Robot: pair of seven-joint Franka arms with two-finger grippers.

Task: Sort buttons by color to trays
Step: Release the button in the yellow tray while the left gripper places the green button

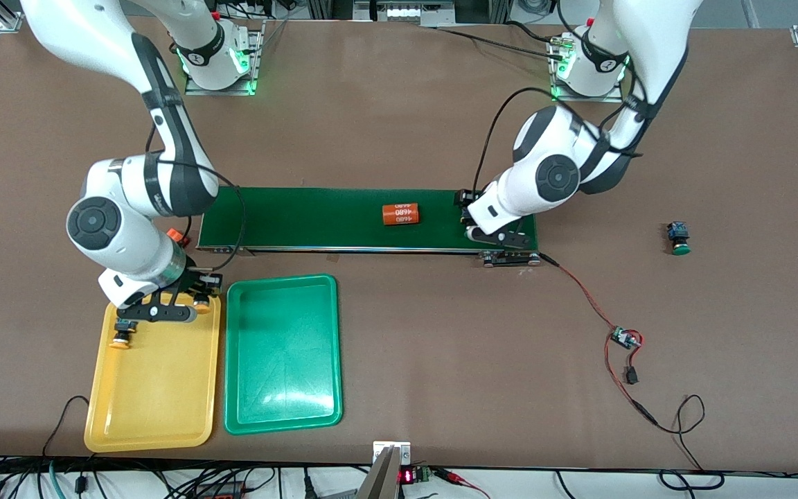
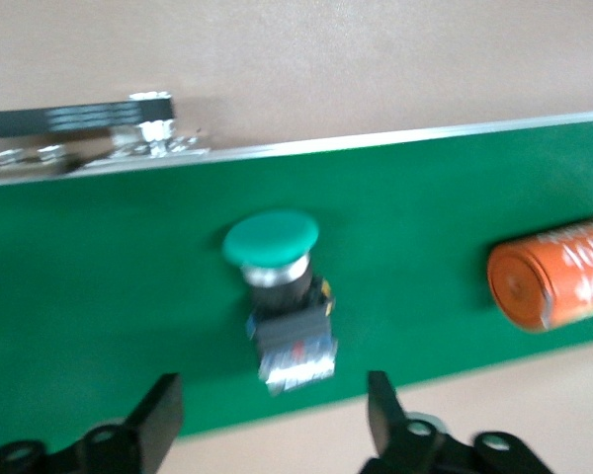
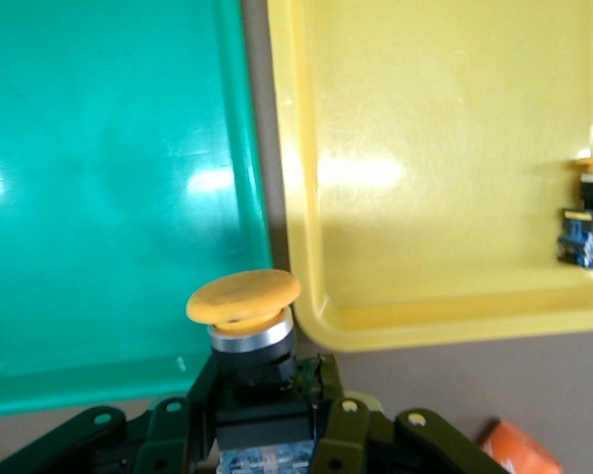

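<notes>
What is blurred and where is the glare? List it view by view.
Left wrist view: soft all over, the green button and orange cylinder smeared. Right wrist view: bright glare patches on the green tray and yellow tray. Front view: sharp, sheen on the green tray.

Yellow tray [image 1: 153,409], green tray [image 1: 281,409]; yellow-orange button cap [image 3: 243,295]; green button cap [image 2: 271,240] on dark green belt [image 1: 316,218]

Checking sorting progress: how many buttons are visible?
4: a yellow button in the yellow tray, another held by the right gripper, a green button on the belt beneath the left gripper, another on the table.
</notes>
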